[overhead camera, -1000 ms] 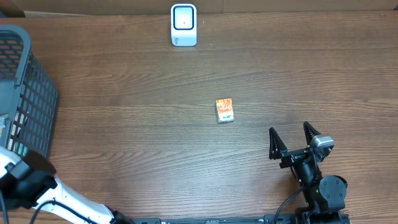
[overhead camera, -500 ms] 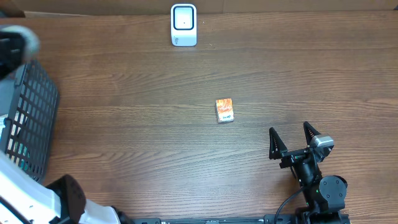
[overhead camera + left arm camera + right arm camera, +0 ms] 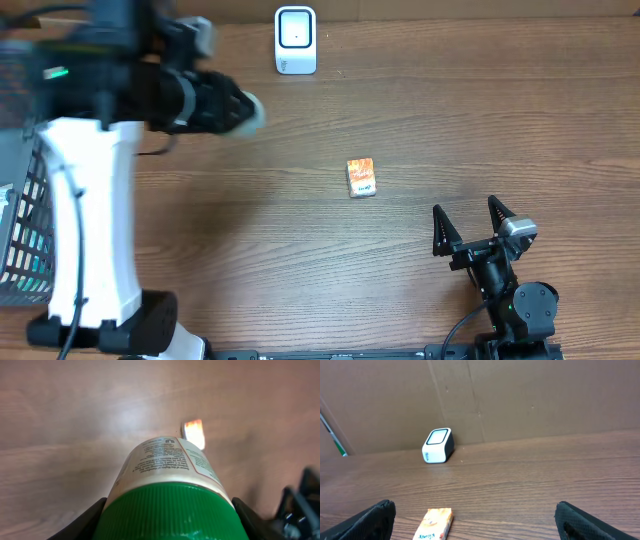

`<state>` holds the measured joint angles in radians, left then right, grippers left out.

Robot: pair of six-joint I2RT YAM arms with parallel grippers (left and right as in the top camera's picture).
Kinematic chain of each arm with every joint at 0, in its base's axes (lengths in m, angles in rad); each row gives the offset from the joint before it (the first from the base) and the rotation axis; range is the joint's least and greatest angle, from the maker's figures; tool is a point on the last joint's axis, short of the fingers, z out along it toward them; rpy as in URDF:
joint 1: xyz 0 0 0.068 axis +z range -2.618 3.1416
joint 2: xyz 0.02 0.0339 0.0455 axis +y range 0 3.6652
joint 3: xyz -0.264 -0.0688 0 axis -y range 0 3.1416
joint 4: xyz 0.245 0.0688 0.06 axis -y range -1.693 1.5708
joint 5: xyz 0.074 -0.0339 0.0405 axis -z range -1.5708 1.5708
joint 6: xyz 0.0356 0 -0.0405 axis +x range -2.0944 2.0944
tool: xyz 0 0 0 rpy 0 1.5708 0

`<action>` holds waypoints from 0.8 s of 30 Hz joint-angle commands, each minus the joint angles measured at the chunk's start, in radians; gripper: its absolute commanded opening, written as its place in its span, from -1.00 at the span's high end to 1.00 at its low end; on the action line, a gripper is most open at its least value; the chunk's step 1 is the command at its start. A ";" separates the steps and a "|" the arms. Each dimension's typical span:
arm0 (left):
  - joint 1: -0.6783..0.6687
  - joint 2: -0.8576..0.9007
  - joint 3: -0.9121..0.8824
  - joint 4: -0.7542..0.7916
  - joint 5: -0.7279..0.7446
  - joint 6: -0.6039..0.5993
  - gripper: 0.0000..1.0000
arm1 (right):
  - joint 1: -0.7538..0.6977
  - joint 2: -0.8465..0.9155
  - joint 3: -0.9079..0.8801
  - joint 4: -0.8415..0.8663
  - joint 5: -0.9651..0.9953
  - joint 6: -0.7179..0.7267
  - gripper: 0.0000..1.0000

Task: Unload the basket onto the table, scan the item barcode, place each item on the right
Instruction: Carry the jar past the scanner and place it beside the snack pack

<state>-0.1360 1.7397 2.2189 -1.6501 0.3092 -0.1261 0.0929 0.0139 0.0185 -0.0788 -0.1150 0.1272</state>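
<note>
You see a wooden table (image 3: 300,260) carrying a white scanner (image 3: 295,40) at its far edge, an orange packet (image 3: 361,177) mid-table, and a basket (image 3: 22,245) at left.

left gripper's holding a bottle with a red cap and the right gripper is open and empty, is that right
Not quite: the cap is green, not red, as the left wrist view shows. The left gripper does hold the bottle, and the right gripper is open and empty.
</note>
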 commanded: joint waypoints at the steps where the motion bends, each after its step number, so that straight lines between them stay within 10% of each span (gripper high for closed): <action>1: -0.099 0.006 -0.175 0.092 -0.086 0.004 0.36 | 0.002 -0.009 -0.010 0.004 0.010 -0.003 -1.00; 24: -0.303 0.013 -0.946 0.919 -0.192 -0.200 0.18 | 0.002 -0.009 -0.010 0.004 0.010 -0.003 -0.99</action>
<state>-0.4015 1.7546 1.2797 -0.7677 0.1726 -0.2886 0.0925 0.0139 0.0185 -0.0792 -0.1154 0.1268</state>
